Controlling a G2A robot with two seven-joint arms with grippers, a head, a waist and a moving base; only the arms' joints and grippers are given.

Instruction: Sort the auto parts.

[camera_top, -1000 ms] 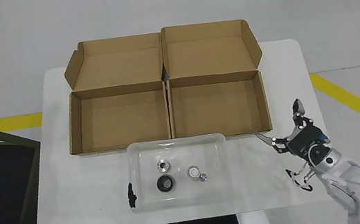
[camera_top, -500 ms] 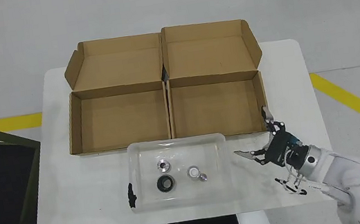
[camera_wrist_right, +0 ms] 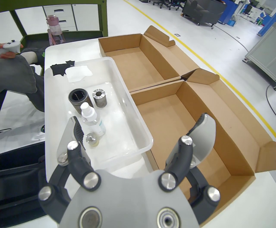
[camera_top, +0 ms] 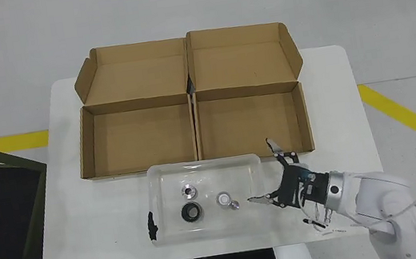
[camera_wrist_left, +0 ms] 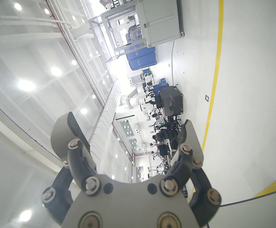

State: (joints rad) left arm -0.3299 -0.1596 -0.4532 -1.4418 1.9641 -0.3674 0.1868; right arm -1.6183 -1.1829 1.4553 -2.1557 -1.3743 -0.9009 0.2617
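1. Right fingers are spread wide and empty, hovering at the tray's end.
2. The parts sit in the tray, ahead of one fingertip: the knob is nearest, the upright bottle just behind it, and the bush and bearing farther on.
3. Left fingers are spread and empty, aimed at the hall, so the right arm looks nearer.

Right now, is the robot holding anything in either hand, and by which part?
Nothing. The right hand is open at the clear tray's end; the left hand is open too.
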